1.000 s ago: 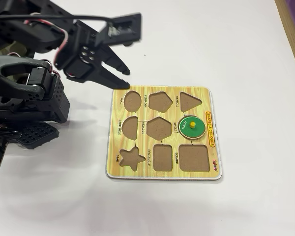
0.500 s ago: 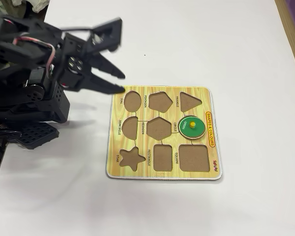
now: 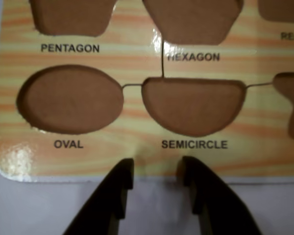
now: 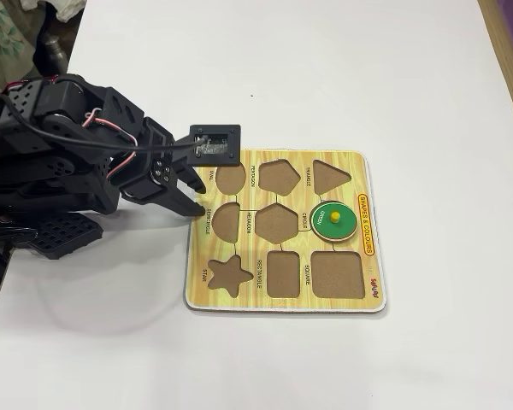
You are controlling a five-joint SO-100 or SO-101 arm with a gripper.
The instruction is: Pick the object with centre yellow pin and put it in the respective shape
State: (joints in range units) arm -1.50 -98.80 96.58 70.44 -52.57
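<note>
Wrist view: black two-finger gripper [image 3: 157,171] parted and empty, tips hanging over the near edge of a wooden shape-sorting puzzle board with a yellow woodgrain print [image 3: 112,152]. Straight ahead, the empty semicircle recess [image 3: 193,105]; to its left, the empty oval recess [image 3: 71,99]; beyond, empty pentagon and hexagon recesses. No piece anywhere here.

Fixed view: same board [image 4: 359,295] flat on a white table [image 4: 410,85], black arm reaching in from the left, gripper [image 4: 191,205] open at the board's left edge, beside the semicircle recess. Round green puzzle piece with a yellow centre pin [image 4: 333,220] on the far right side of the board, apparently already seated in the circle recess, well apart from the gripper. All other recesses bare.

Progress, as a judgement: either finished already, with the pinned piece in its matching shape, or not yet begun; nothing gripped now. Cannot tell whether fully flush.
</note>
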